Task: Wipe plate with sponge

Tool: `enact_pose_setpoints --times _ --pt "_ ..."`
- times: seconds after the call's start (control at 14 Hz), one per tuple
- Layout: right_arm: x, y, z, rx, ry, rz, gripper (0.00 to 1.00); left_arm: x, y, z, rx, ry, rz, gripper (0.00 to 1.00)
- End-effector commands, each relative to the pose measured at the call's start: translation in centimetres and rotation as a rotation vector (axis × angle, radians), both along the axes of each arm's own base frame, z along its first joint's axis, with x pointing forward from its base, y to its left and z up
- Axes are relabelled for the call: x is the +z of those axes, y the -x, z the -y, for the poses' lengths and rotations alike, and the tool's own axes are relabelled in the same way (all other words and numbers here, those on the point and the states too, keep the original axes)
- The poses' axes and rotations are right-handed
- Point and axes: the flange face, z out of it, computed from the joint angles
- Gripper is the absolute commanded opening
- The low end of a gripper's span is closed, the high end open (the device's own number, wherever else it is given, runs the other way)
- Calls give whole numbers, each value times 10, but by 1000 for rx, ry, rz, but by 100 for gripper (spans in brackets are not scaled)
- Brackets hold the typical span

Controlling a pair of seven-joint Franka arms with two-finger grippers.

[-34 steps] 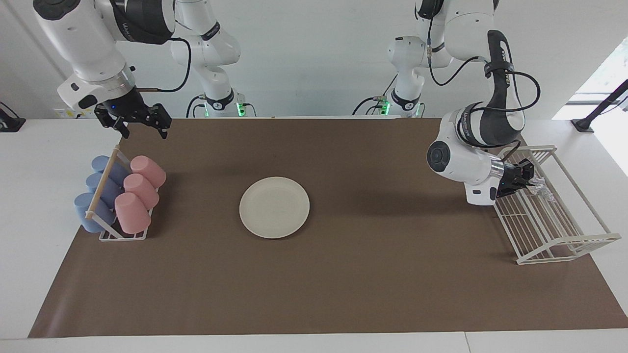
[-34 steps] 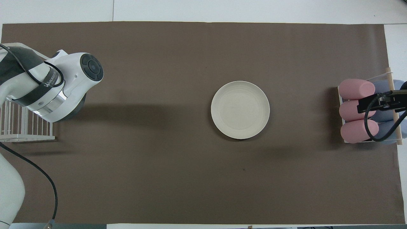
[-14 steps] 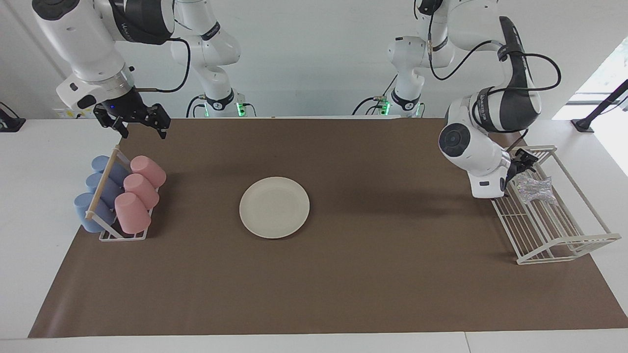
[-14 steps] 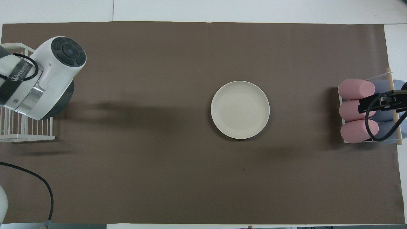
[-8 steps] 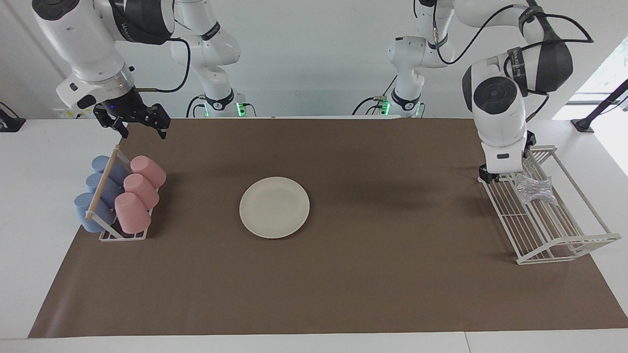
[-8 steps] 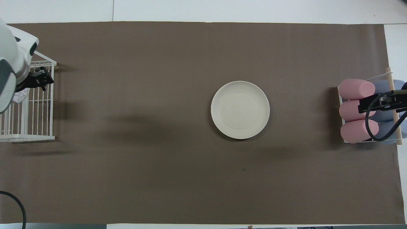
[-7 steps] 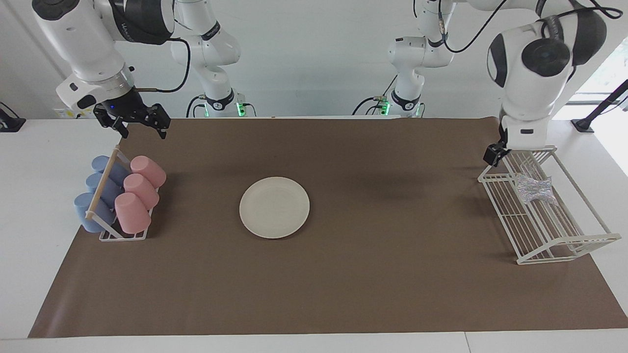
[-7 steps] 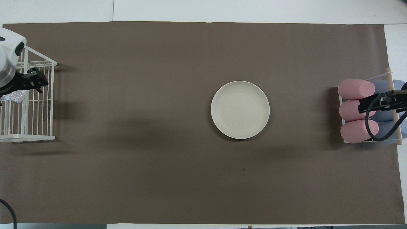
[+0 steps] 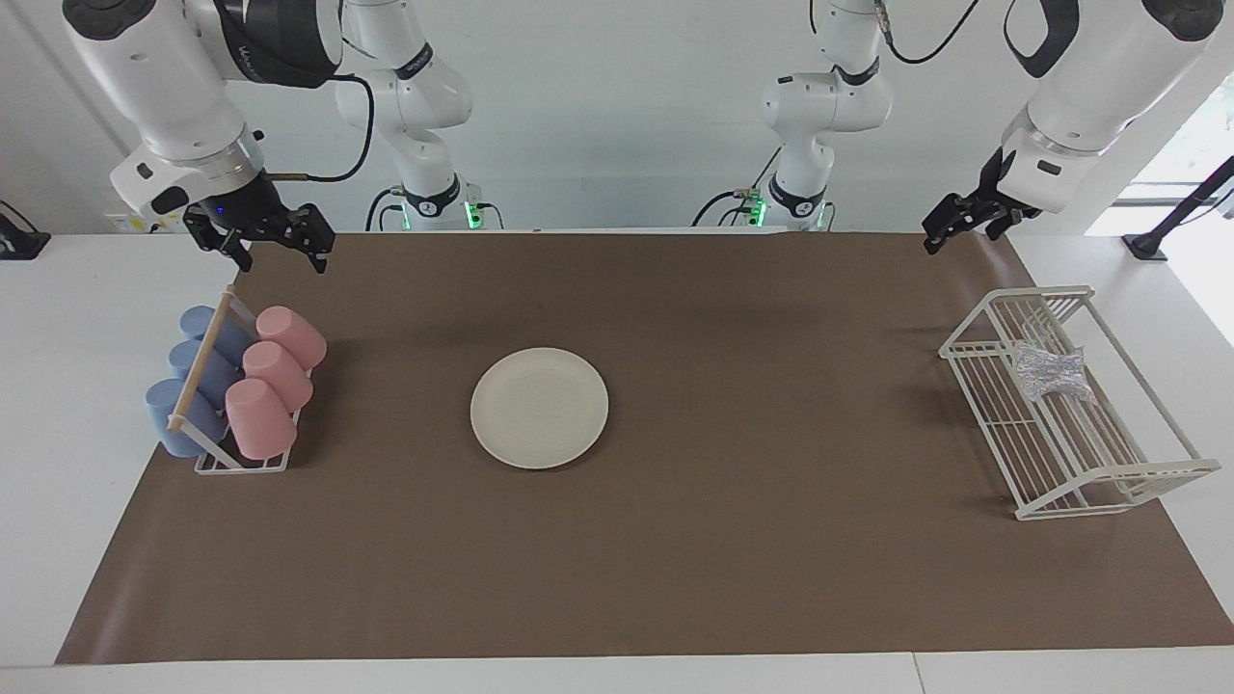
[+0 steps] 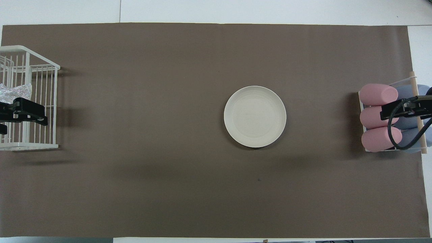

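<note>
The cream-white plate point(image 9: 539, 408) lies flat mid-table on the brown mat; it also shows in the overhead view point(image 10: 254, 116). The silvery sponge point(image 9: 1049, 371) lies in the white wire rack point(image 9: 1109, 477) at the left arm's end of the table, also seen from overhead point(image 10: 15, 91). My left gripper point(image 9: 967, 231) is open and empty, raised high over the wire rack's end of the table, clear of the rack. My right gripper point(image 9: 278, 249) is open and empty, and waits above the cup rack point(image 9: 231, 386).
The cup rack holds several pink and blue cups lying on their sides at the right arm's end of the table point(image 10: 379, 116). The brown mat point(image 9: 675, 559) covers most of the table.
My left gripper has let go of the sponge, left it in the wire rack, and risen up and back toward the robots. The right arm and the plate have not moved.
</note>
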Motion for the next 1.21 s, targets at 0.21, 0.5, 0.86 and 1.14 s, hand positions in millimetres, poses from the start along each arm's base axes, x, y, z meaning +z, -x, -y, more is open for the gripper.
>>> enact_pose_setpoints --times 0.21,0.5,0.86,1.14 --pt "-1 4 4 1 14 2 100 6 -8 12 -39 15 30 100" --pt "-1 4 4 1 14 2 100 5 -9 9 -102 16 32 100" --pt "-1 4 4 0 15 2 100 6 -10 9 -83 30 45 100" --pt "-1 4 4 0 15 2 100 6 -11 8 -81 30 46 100"
